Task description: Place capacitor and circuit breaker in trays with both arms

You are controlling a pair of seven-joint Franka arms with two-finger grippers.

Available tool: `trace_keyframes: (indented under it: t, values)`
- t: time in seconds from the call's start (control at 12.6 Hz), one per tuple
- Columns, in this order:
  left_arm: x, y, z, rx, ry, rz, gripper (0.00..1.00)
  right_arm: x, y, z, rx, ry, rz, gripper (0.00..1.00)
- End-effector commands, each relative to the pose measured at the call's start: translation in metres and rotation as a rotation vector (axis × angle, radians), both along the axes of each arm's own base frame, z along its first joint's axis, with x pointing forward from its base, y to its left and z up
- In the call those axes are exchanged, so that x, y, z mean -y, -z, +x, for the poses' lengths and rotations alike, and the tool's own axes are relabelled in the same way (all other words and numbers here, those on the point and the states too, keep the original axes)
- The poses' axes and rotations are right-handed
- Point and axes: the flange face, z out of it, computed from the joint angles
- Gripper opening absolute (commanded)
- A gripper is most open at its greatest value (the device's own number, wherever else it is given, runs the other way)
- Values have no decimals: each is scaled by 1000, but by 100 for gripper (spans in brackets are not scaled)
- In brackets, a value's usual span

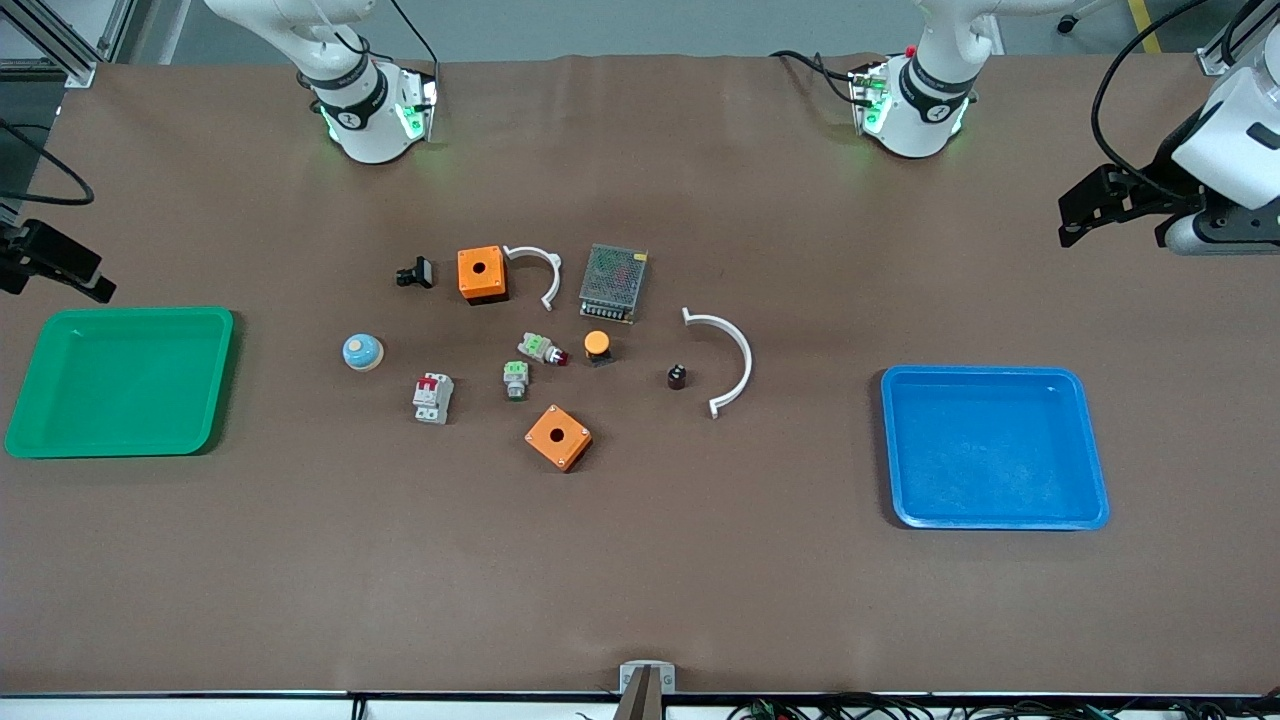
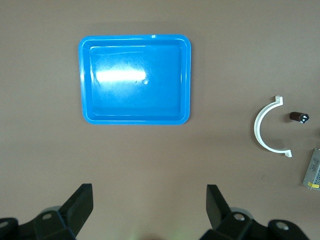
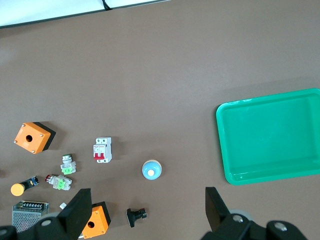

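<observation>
The capacitor (image 1: 677,377), a tiny dark cylinder, lies on the brown table beside a large white arc (image 1: 746,360); it also shows in the left wrist view (image 2: 299,117). The circuit breaker (image 1: 433,398), white-grey with red levers, lies nearer the right arm's end; it shows in the right wrist view (image 3: 102,150). My left gripper (image 1: 1085,208) hangs high above the table's end by the blue tray, open and empty (image 2: 150,205). My right gripper (image 1: 60,262) hangs high by the green tray, open and empty (image 3: 147,210).
An empty green tray (image 1: 120,380) and an empty blue tray (image 1: 990,445) sit at the table's two ends. Between them lie two orange boxes (image 1: 482,273) (image 1: 558,437), a mesh power supply (image 1: 613,282), a blue dome button (image 1: 362,351), an orange-capped button (image 1: 597,345), green-topped parts (image 1: 515,380) and a black clip (image 1: 415,272).
</observation>
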Motion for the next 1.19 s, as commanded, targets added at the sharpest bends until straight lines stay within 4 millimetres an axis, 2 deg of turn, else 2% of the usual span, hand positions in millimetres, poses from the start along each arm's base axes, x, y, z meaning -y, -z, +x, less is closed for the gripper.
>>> trace_keyframes:
  t: [0.0,0.32,0.47,0.63,0.71,0.79,0.87,1.11]
  values:
    - [-1,-7,-3,0,15,-9,100,2,-4,3,4,5,-10,100]
    - [-1,3,3,-17,9,-13,100,3,-4,3,6,8,-10,100]
    - [7,20,14,-39,19,-15,100,2,0,5,-2,4,-8,100]
    - [28,49,30,-53,35,-15,100,-2,10,12,-18,-2,-3,100]
    - [47,71,40,-64,41,-18,100,-6,17,15,-30,-8,-1,100]
    - [73,104,55,-77,-4,-22,100,-11,21,18,-33,-16,5,100]
    - [93,125,61,-84,-36,-25,100,-11,24,20,-38,-15,9,100]
    - [141,188,80,-88,-102,-35,100,-33,52,33,-88,-50,11,100]
